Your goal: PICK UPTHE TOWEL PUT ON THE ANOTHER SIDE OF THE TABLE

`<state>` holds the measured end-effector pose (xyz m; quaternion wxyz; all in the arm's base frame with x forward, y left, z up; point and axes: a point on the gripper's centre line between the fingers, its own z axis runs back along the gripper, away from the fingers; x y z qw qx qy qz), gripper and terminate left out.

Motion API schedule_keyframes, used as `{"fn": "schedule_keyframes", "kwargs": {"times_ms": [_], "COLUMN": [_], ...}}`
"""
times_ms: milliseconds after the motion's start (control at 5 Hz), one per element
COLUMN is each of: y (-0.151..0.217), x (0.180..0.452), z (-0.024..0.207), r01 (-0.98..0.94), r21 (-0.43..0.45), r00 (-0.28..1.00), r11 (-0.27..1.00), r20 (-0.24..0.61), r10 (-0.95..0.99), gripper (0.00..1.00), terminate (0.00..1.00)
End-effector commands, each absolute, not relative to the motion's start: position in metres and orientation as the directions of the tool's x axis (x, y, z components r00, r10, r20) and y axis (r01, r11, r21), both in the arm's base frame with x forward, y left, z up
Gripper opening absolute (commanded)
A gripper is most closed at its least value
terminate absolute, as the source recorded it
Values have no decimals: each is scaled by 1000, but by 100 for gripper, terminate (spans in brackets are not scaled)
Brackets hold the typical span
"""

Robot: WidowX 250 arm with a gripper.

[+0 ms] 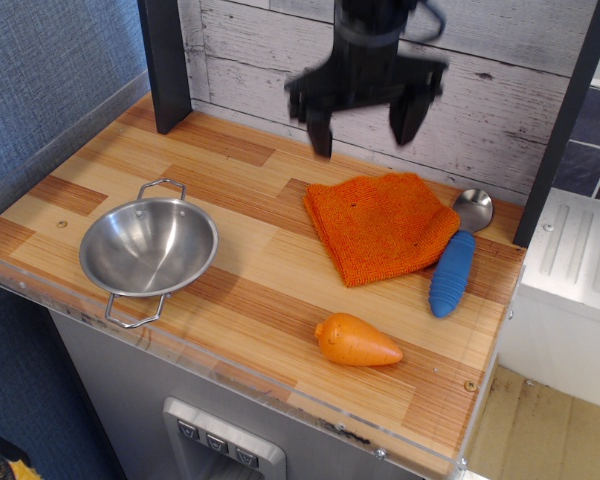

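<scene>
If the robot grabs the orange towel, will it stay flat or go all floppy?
Probably floppy: the towel is soft knitted cloth lying rumpled on the table, so it should droop. It likely weighs little. Its bumpy weave should keep it from slipping.

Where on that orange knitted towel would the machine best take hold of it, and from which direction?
Probably from straight above, at the towel's left edge, which faces open wood. It lies flat on the table, so pinching up a fold suits it. The right side crowds the blue object and spoon. The open tool hangs above its far edge.
</scene>
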<state>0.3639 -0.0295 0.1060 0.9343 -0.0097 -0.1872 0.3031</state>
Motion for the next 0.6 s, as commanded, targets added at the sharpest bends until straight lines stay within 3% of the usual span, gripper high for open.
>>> {"fn": "schedule_keyframes", "kwargs": {"times_ms": [0, 200, 400], "y": [-32, -32, -32], "x": [356, 356, 356], "z": [127, 127, 127], "r01": [-550, -550, -550], "r21": [-169, -169, -169], "r00": [728, 728, 728], "r11": [818, 818, 818], "r20": [384, 384, 384], "r10": [568, 568, 568], "gripper": [100, 100, 100], "terminate": [0, 0, 100]}}
